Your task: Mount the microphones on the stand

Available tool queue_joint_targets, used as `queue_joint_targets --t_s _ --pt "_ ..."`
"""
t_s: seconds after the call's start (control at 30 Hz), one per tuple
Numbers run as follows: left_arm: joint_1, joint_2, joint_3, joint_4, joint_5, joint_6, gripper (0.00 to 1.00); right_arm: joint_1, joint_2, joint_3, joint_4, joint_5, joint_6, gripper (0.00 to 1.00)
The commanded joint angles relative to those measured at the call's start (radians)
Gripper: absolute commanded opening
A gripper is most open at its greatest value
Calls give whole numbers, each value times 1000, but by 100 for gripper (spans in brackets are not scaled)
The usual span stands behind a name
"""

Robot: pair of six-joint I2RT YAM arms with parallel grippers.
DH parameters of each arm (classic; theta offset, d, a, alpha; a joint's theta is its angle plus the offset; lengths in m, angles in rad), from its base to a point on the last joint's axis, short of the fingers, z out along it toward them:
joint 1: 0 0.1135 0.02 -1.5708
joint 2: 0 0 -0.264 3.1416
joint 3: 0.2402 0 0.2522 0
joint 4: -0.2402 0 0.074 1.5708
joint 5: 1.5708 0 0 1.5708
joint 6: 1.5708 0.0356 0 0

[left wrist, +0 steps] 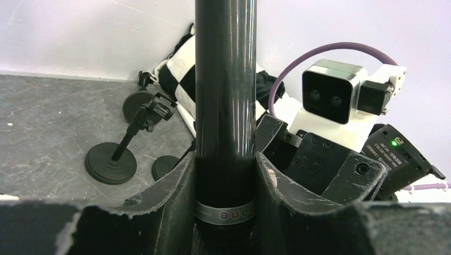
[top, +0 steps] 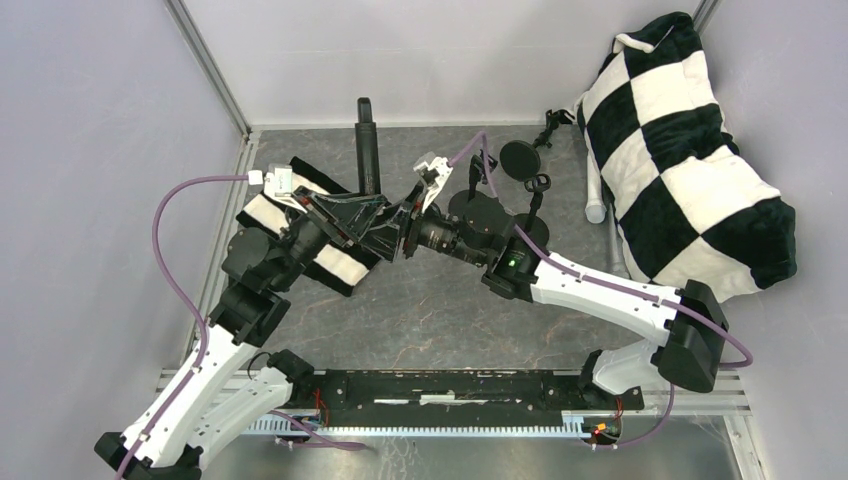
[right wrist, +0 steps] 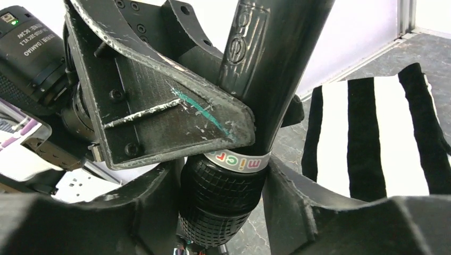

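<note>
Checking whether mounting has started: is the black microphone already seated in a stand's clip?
No; the left gripper holds the black microphone by its body, while the clip of the stand beside it is empty.

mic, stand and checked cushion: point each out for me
mic [left wrist: 225, 106], left wrist view, on its black barrel
stand [left wrist: 102, 167], left wrist view, on its round base
cushion [top: 705, 178], top view, on a white square

Black microphone [left wrist: 225, 79]: shaft cut off by top edge, head hidden below, ring lettering partial.
</note>
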Motion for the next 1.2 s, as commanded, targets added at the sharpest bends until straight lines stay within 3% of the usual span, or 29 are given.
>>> queue_joint_targets --t_s 0.0,0.07,0.2,0.33,0.43,0.83,1.17 --pt "-5 -20 10 29 29 -35 6 2 -7 31 73 7 -92 47" --pt "-5 -23 18 13 25 -33 13 1 -16 21 73 9 -125 35" --pt "-5 -27 37 -25 15 -28 41 1 -40 -3 63 13 -189 20" --pt "-5 -33 55 -51 7 -27 72 2 -62 -11 7 4 -273 11" --pt "-5 -37 76 -76 -3 -19 83 0 -85 -24 -57 11 -351 8" --pt "-5 -23 115 -121 -1 8 86 1 -161 -62 -228 -16 -566 9" --pt "-5 -19 116 -133 14 9 76 2 -187 -46 -364 -19 -684 10"
